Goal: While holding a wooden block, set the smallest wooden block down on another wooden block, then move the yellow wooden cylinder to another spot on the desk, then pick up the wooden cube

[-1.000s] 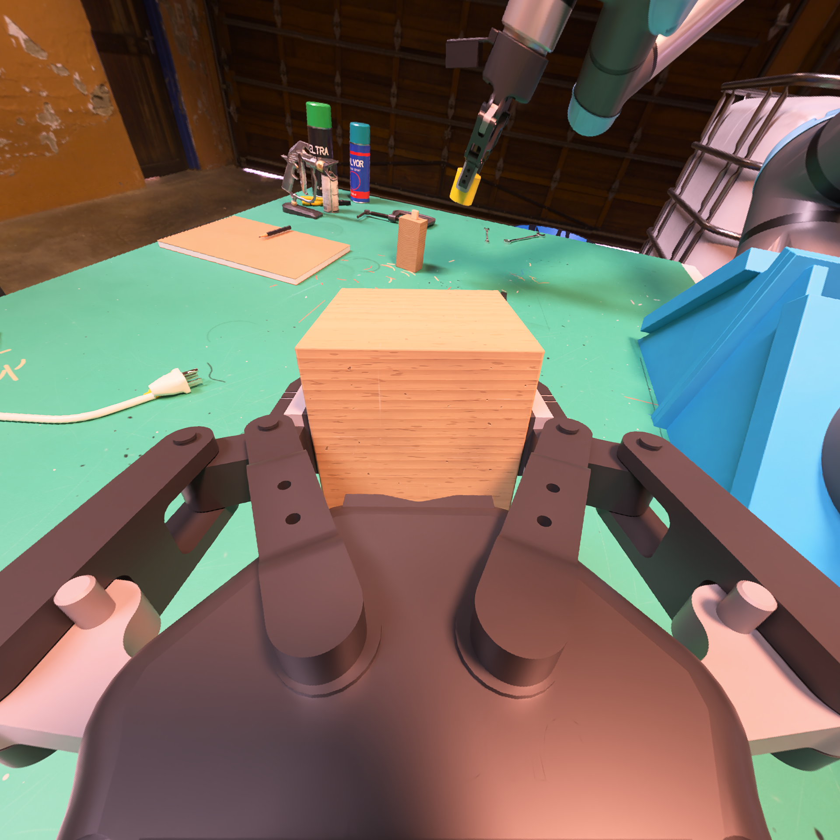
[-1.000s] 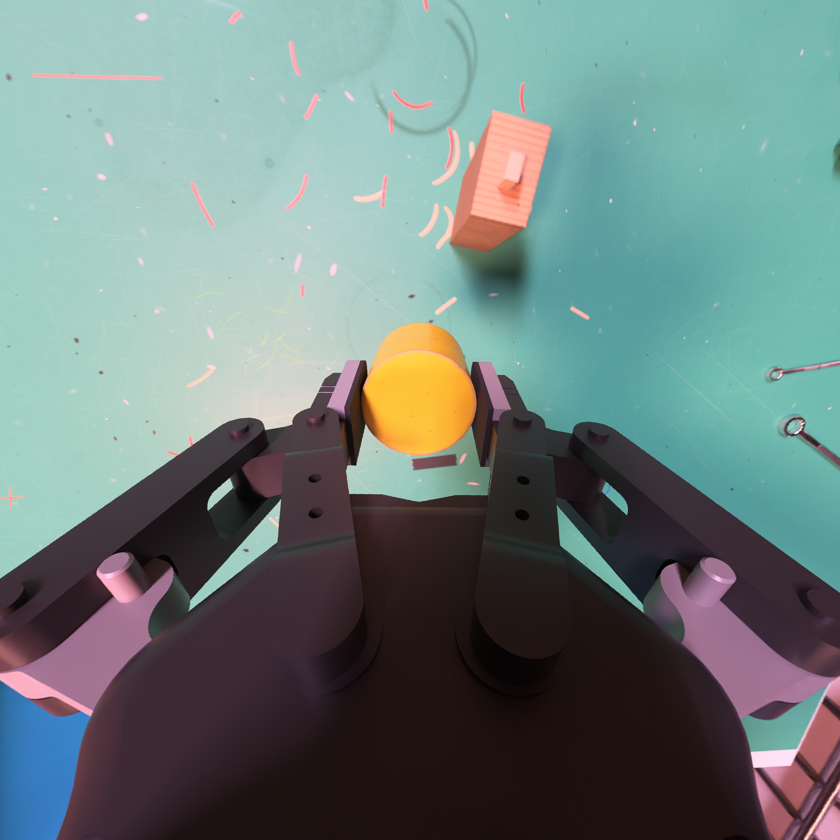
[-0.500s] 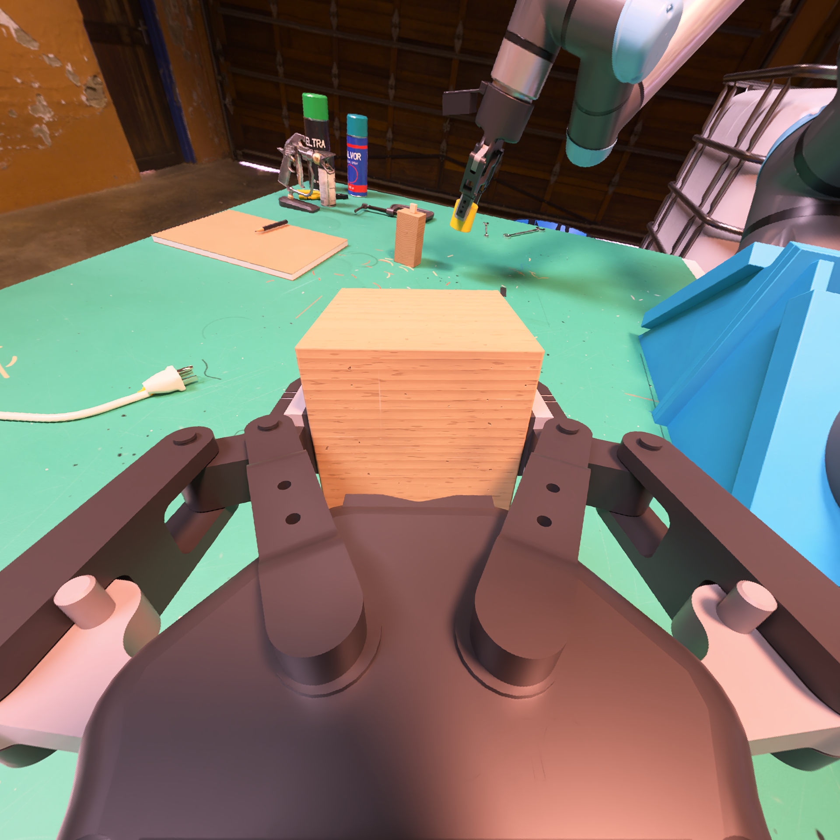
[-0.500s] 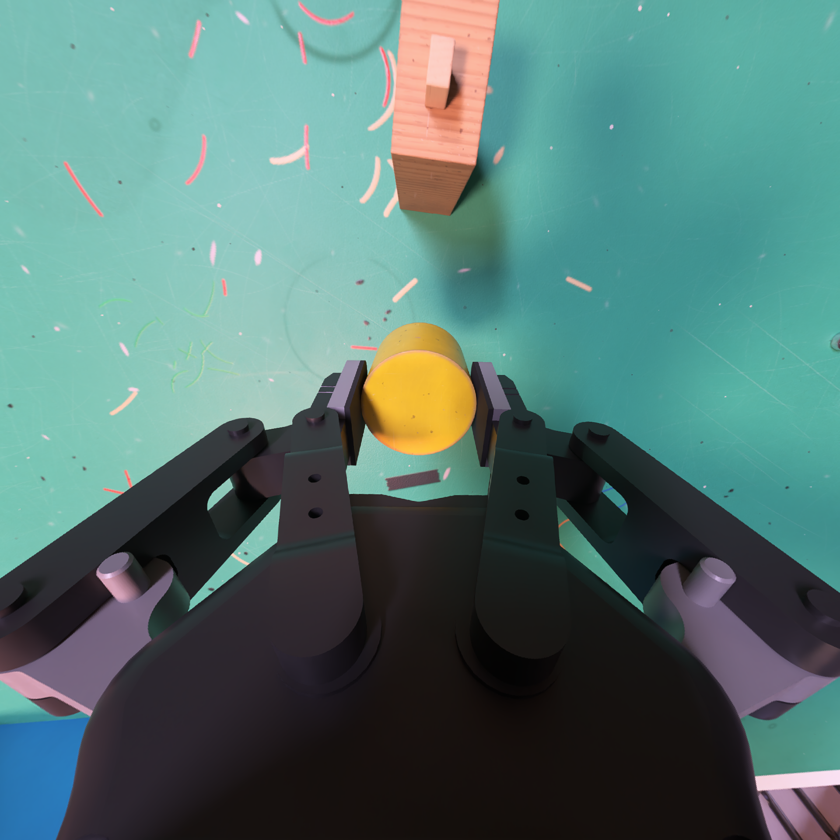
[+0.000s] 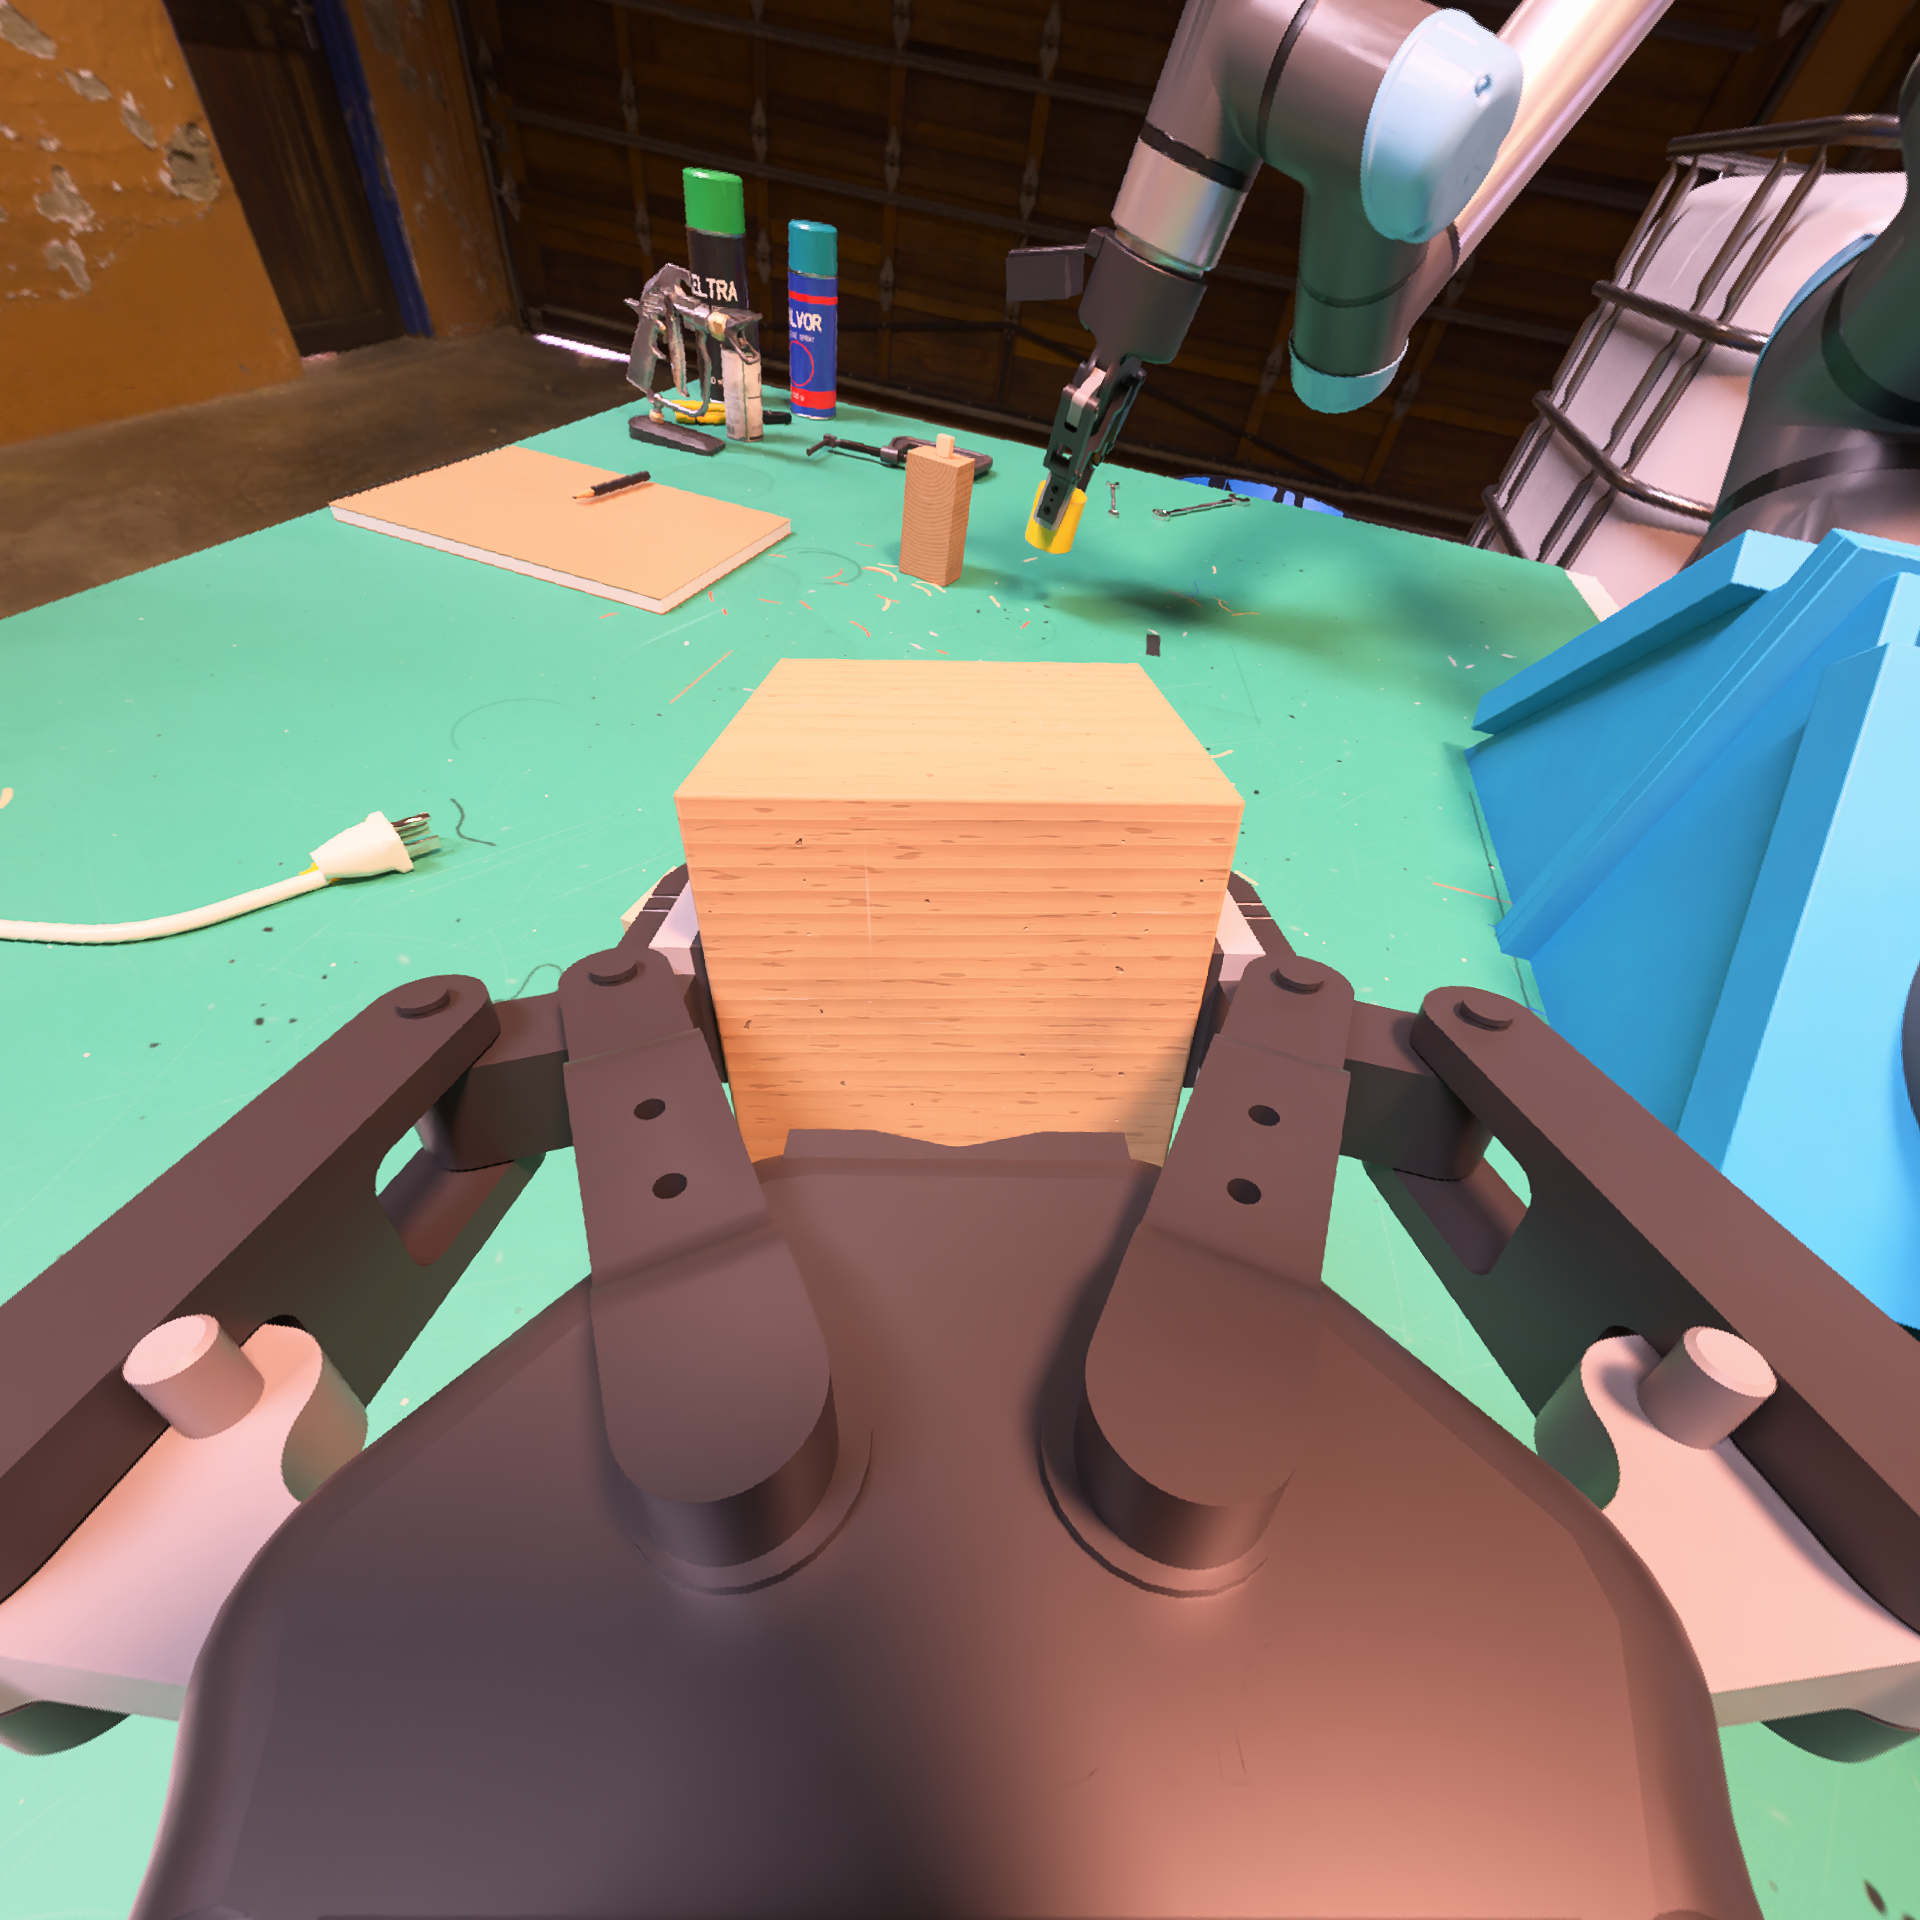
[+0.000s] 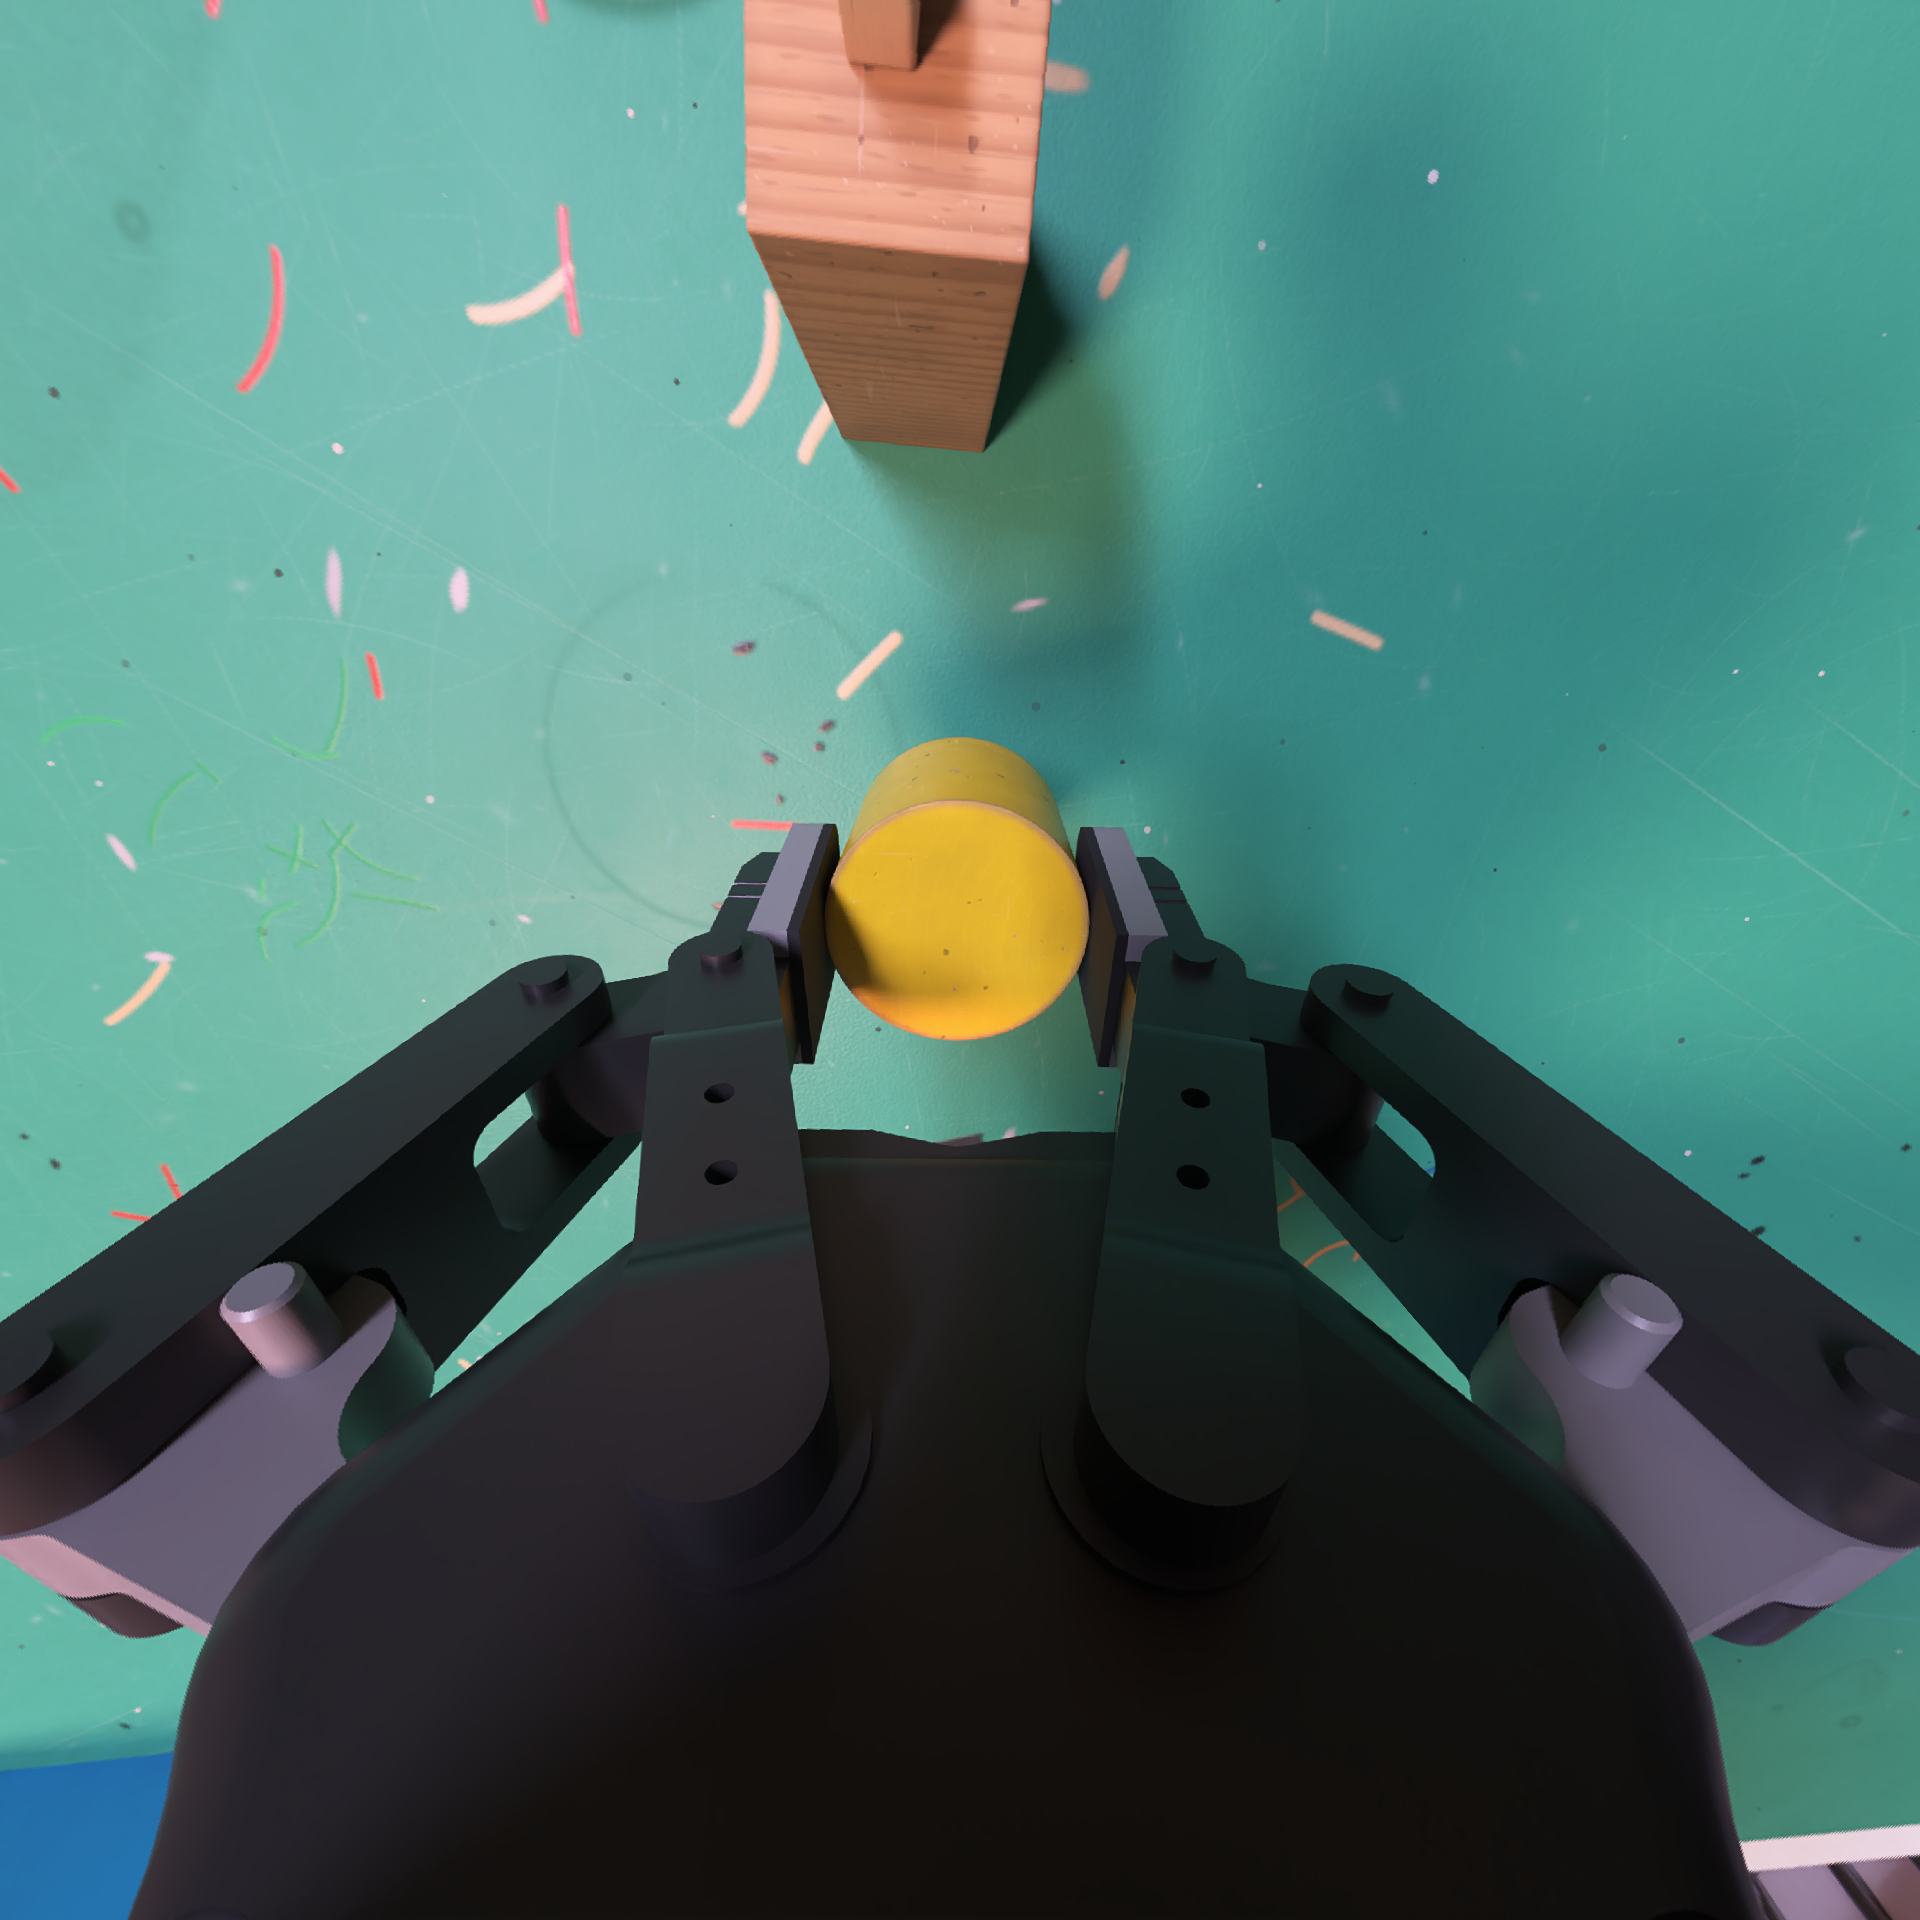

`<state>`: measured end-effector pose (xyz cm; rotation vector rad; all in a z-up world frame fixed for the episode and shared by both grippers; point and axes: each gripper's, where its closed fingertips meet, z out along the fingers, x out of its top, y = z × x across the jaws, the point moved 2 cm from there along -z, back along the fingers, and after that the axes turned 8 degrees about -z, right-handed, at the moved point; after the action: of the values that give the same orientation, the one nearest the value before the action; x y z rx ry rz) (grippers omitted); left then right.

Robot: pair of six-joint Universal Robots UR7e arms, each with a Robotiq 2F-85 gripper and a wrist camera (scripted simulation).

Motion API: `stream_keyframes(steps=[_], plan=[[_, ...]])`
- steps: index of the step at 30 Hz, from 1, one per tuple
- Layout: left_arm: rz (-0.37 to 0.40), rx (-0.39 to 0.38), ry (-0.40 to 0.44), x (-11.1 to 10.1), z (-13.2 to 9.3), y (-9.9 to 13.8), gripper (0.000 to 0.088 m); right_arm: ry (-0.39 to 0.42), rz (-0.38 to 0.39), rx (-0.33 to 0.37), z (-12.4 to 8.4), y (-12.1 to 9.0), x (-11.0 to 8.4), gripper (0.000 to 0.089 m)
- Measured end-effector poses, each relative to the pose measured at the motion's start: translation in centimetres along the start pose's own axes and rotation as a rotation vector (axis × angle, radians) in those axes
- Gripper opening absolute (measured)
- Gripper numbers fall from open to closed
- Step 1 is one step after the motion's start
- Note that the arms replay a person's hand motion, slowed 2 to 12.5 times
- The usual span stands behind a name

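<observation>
My left gripper [image 5: 956, 914] is shut on a large wooden cube [image 5: 956, 894] and holds it above the green desk [image 5: 312, 727]. My right gripper [image 6: 956, 935] is shut on the yellow wooden cylinder [image 6: 956, 925], just above the desk; it also shows far off in the left wrist view [image 5: 1055, 520]. A tall wooden block [image 6: 894, 239] stands upright beyond it, with the smallest wooden block [image 6: 881, 31] lying on its top. This stack also shows in the left wrist view [image 5: 935, 514], just left of the cylinder.
A flat board [image 5: 561, 530] with a pencil lies at the back left. Two spray cans [image 5: 764, 296] and a spray gun [image 5: 686, 353] stand behind it. A white plug and cord [image 5: 260, 894] lie left. A blue box [image 5: 1714, 883] stands right. Wood shavings dot the desk.
The right gripper has come down with the yellow cylinder toward the desk, ending close beside the tall block. The left gripper and its cube have moved a little.
</observation>
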<state>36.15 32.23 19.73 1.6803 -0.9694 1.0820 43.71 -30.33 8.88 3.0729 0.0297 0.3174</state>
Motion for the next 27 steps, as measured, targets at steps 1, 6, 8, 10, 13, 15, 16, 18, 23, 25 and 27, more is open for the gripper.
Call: stream_keyframes(steps=[1,6,8,10,13,15,16,18,23,25,27], plan=[[-0.001,0.0,0.0,0.0,0.0,0.0,0.0624,-0.003,-0.001,-0.003,0.2,0.1,-0.1,0.0402],[-0.006,-0.003,-0.002,-0.1,0.1,-0.2,0.0624,-0.016,-0.003,-0.017,0.9,0.3,-0.3,0.0402],[-0.007,-0.004,-0.004,-0.1,0.2,-0.2,0.0624,-0.017,0.0,-0.019,1.2,0.4,-0.3,0.0402],[-0.008,-0.003,-0.007,-0.2,0.2,-0.3,0.0624,-0.017,0.003,-0.017,1.4,0.5,-0.3,0.0402],[-0.01,-0.002,-0.011,-0.3,0.3,-0.3,0.0624,-0.018,0.011,-0.013,1.7,0.6,-0.3,0.0402],[-0.011,-0.001,-0.013,-0.3,0.3,-0.4,0.0624,-0.019,0.014,-0.011,1.9,0.7,-0.3,0.0402],[-0.011,-0.001,-0.013,-0.3,0.3,-0.4,0.0624,-0.019,0.015,-0.012,2.0,0.8,-0.3,0.0402],[-0.011,-0.001,-0.014,-0.3,0.3,-0.4,0.0624,-0.019,0.016,-0.012,2.2,0.9,-0.3,0.0402],[-0.011,0.002,-0.015,-0.4,0.3,-0.4,0.0624,-0.015,0.02,-0.013,2.6,1.1,-0.2,0.0402],[-0.011,0.003,-0.015,-0.4,0.3,-0.4,0.0624,-0.015,0.022,-0.012,2.8,1.2,-0.2,0.0402],[-0.011,0.003,-0.016,-0.4,0.4,-0.4,0.0624,-0.016,0.023,-0.011,3.0,1.3,-0.2,0.0402]])
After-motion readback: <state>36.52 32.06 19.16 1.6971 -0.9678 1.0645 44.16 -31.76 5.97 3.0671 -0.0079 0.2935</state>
